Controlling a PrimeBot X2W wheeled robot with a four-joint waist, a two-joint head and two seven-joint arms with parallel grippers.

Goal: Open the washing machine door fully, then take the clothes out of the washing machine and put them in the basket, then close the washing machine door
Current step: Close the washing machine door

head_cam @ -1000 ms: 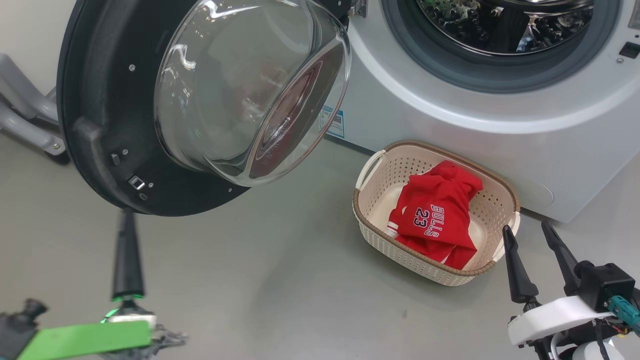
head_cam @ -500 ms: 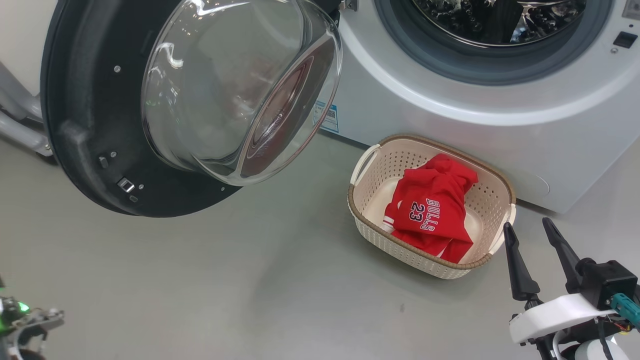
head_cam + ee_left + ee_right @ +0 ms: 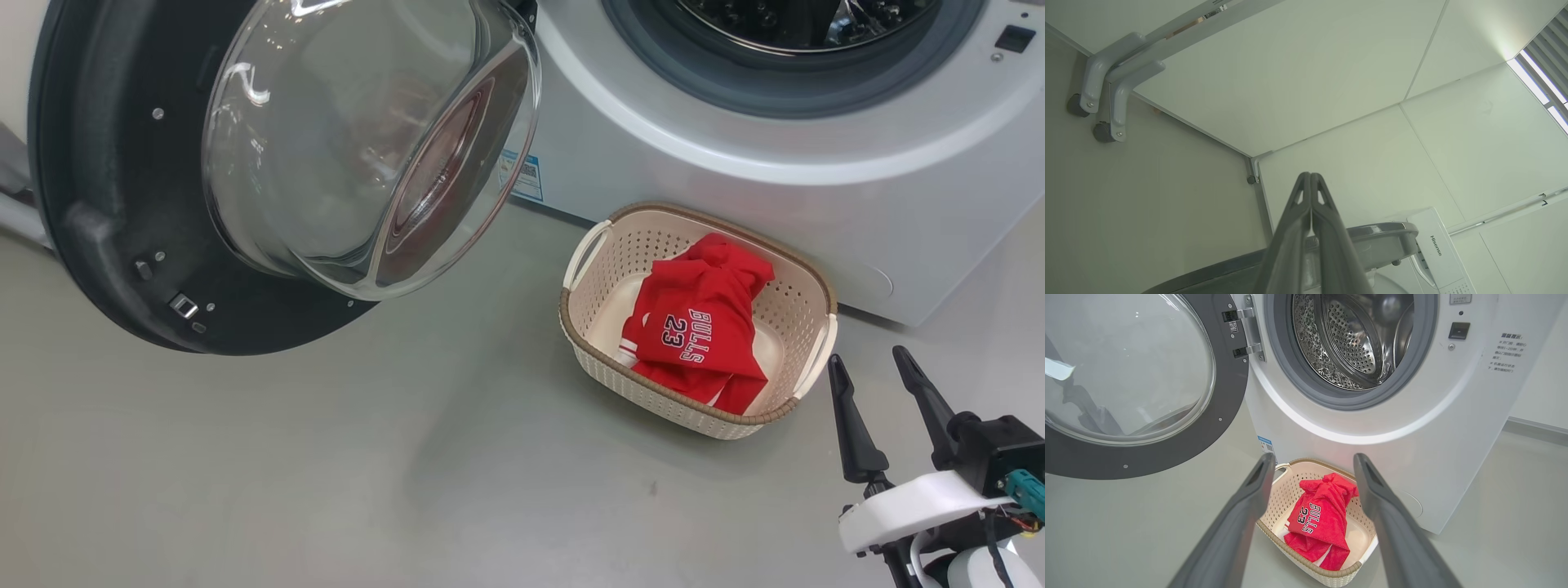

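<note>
Far L: the L gripper [image 3: 1310, 177] has its two fingers pressed tight together w/ nothing btwn them. It's aimed up at the corner where the white wall panels [image 3: 1331, 81] meet. Two grey bracket legs [image 3: 1106, 77] w/ small wheels sit at the foot of the wall, to its L. Just past the fingers the door [image 3: 1380, 234] shows its rim curving across, w/ the top front corner of the washer [image 3: 1431, 245] beyond.

Door itself: swung wide open to the L of the washer, hinged on its R edge, inner side facing the room. Black frame round a bulging clear glass bowl. It hangs above the grey floor [image 3: 408, 474].

Centre-R: washer is white, front opening uncovered, w/ a grey rubber seal [image 3: 1290, 375] round a steel drum [image 3: 1347, 343]. Small blue sticker [image 3: 522, 175] low at its front L corner.

The basket [image 3: 653, 408] stands on the floor close in front of the washer, just R of the sticker. Can't tell if it touches the washer. The red jersey [image 3: 702, 327] lies crumpled inside it, "BULLS 23" print facing up.

Far R: the R gripper [image 3: 865, 357] has its fingers spread wide & is holding nothing. It sits on the near side of the basket's R end, apart from it, tips pointing toward the washer.
</note>
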